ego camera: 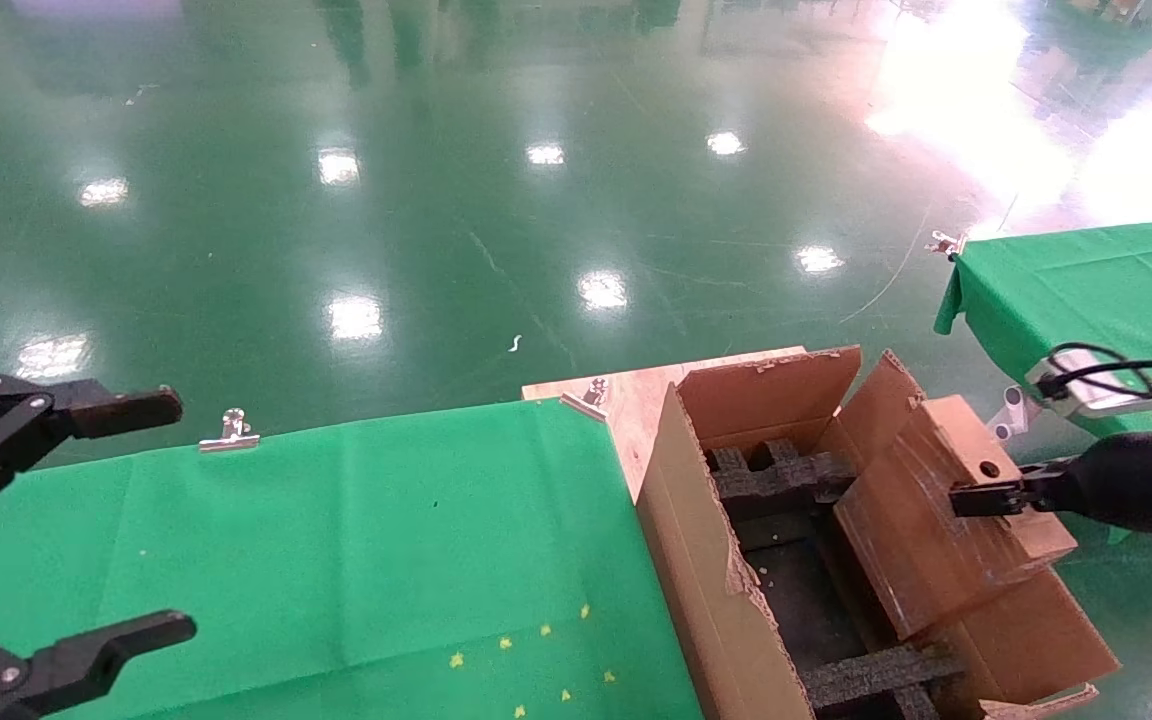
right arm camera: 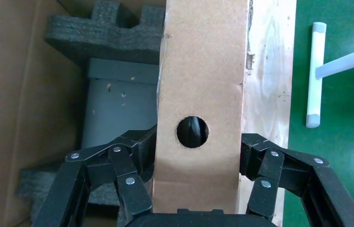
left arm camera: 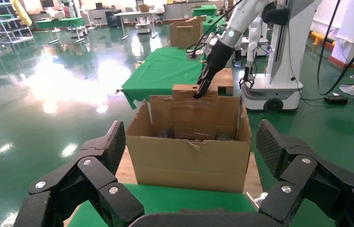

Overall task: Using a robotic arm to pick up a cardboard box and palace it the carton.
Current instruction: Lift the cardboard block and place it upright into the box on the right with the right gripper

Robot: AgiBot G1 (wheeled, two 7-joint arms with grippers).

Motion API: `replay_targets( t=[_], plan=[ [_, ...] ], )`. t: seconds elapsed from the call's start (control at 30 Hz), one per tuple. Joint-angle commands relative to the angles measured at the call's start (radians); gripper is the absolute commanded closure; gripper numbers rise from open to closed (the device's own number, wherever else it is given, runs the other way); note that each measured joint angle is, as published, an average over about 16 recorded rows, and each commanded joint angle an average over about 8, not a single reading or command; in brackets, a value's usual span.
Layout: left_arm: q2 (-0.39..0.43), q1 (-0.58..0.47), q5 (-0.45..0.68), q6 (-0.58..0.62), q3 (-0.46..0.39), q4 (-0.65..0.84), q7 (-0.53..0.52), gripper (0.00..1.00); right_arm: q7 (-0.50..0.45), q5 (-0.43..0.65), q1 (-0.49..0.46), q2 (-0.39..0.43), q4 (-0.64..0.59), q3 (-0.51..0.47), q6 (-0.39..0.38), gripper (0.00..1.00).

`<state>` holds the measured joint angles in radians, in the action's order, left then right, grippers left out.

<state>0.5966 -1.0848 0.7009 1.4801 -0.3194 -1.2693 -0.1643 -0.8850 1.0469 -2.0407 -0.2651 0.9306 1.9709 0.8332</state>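
Carton (ego camera: pixel 696 520) base beyond frame edge

The head camera looks down from high over the table (ego camera: pixel 336 540), with the carton (ego camera: pixel 726 560) at the near right. The left wrist camera faces right across the table toward the same carton (left arm camera: pixel 189 156). The right wrist camera looks from very close into the carton (right arm camera: pixel 33 94).

The black linkage-fingered right gripper (ego camera: pixel 966 497) reaches in from three o'clock, its fingers (right arm camera: pixel 132 182) clamped against something between them. At eight o'clock, the black left gripper (ego camera: pixel 151 515) hangs with fingers spread wide.
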Motion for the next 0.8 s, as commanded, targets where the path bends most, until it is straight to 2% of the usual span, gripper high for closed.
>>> replay_targets(
  t=[0.03, 0.3, 0.8],
  plan=[
    [0.0, 0.0, 0.0, 0.0, 0.0, 0.0, 0.0, 0.0, -0.003, -0.008, 0.024, -0.011, 0.001, 0.007, -0.032, 1.0],
    [0.0, 0.0, 0.0, 0.0, 0.0, 0.0, 0.0, 0.0, -0.029, -0.021, 0.094, -0.067, -0.018, 0.028, -0.11, 1.0],
    [0.0, 0.0, 0.0, 0.0, -0.001, 0.0, 0.0, 0.0, -0.077, -0.012, 0.184, -0.177, -0.067, 0.057, -0.198, 1.0]
  ],
)
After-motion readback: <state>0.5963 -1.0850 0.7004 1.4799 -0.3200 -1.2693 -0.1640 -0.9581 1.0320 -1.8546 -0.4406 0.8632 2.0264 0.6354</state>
